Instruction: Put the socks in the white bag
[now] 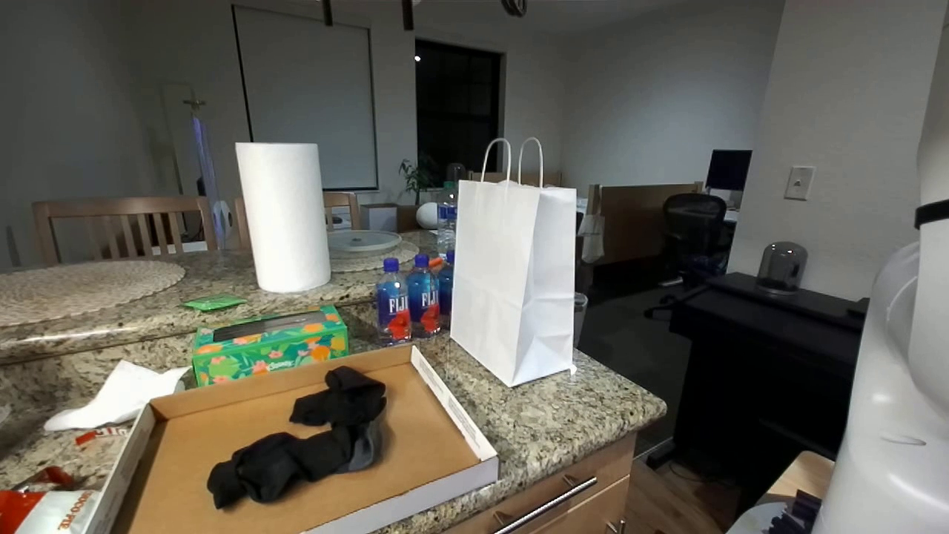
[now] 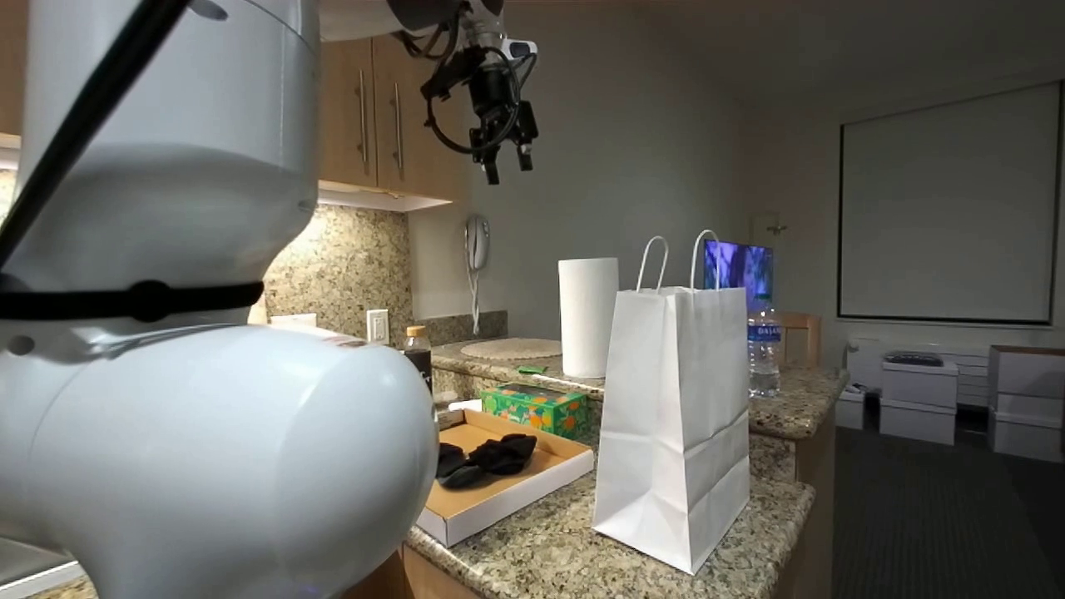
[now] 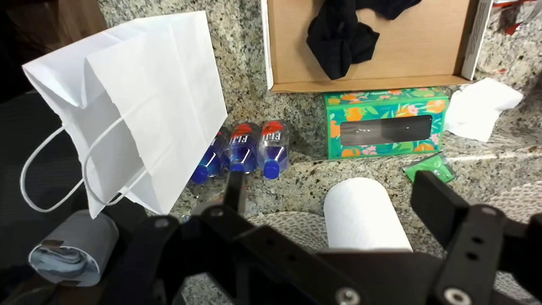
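The black socks lie in a crumpled heap inside a shallow cardboard tray; in an exterior view the same socks are partly cut off by the robot's arm. Upright on the counter beside the tray stands the white bag, its twisted handles raised. The wrist view shows the bag at left and part of the socks at the top edge. High above the counter hangs my gripper, open, fingers apart and nothing between them. It is well clear of both socks and bag.
Several blue-capped bottles stand close against the bag. A flowered tissue box sits behind the tray, with a white napkin nearby. On the raised ledge are a tall paper towel roll and a clear bottle.
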You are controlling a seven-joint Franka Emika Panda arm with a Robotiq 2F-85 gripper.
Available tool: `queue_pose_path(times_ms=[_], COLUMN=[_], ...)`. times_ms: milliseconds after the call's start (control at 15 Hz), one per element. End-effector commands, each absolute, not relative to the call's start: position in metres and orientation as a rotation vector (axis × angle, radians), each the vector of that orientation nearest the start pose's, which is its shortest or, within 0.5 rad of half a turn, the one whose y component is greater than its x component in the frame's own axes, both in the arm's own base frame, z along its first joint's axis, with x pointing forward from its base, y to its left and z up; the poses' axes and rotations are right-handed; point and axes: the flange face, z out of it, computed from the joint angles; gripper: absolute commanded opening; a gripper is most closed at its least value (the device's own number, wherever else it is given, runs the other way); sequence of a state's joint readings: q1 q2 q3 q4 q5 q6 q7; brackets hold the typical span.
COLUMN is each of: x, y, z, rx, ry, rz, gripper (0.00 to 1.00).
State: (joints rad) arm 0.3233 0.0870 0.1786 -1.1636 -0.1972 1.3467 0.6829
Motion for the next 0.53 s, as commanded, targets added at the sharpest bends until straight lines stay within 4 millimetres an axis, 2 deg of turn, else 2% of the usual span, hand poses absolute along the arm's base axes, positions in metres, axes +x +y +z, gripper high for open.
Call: queue_pose_path(times_ms=[0,133,333,467], x=[0.485,0.483,0.485,0.475], y=[0.232,0.243,0.283,0.311], z=[0.75,0.742,0.71,0.693], rx=[-3.203,-3.201,-3.169,-3.169], ry=[0.371,0.29,0.126,-0.002], rz=[-0.345,-0.361,-0.337,-0.351], gripper=[1.0,1.0,1.0,1.0])
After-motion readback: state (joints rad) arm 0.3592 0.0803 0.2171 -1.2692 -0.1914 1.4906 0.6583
